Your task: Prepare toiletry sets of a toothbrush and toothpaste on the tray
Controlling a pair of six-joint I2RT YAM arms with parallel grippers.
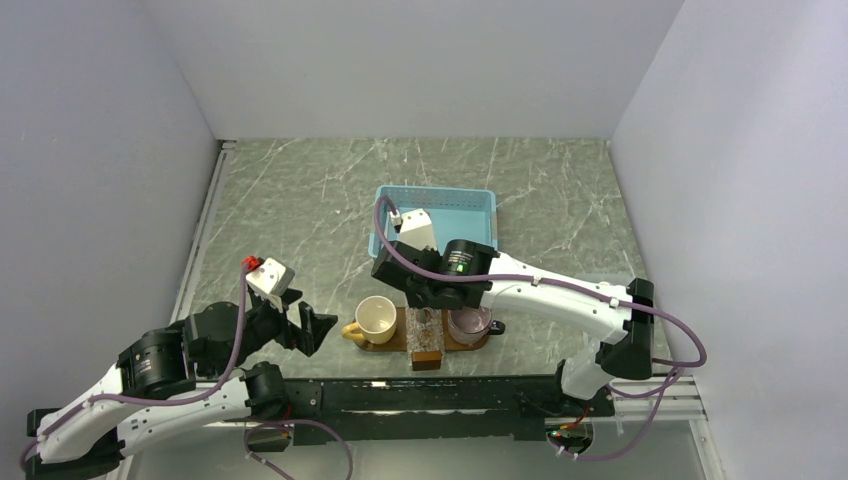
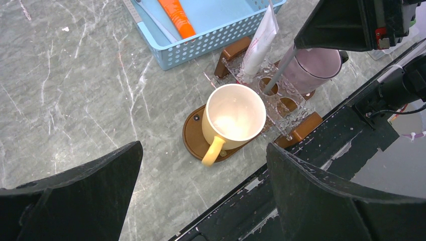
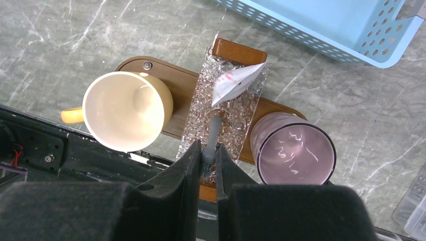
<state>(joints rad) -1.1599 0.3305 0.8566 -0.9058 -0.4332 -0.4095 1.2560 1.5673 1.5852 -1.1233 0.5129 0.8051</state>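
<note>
The dark-brown wooden tray (image 3: 173, 83) lies at the table's near edge and carries a yellow mug (image 3: 125, 110), a clear holder (image 3: 228, 113) and a purple cup (image 3: 294, 150). A white toothpaste tube (image 3: 233, 83) stands in the holder. My right gripper (image 3: 208, 159) is shut on the bristle end of a pale grey-blue toothbrush (image 3: 213, 133), whose lower end reaches down to the holder. In the top view the right gripper (image 1: 425, 300) hangs over the tray (image 1: 395, 345). My left gripper (image 2: 204, 148) is open and empty, left of the tray.
A light-blue mesh basket (image 2: 211, 35) behind the tray holds an orange tube (image 2: 176, 15) and another pale toothbrush (image 2: 155, 21). A small clear plastic box (image 3: 413, 211) lies right of the purple cup. The black base rail (image 1: 420, 395) runs just in front of the tray.
</note>
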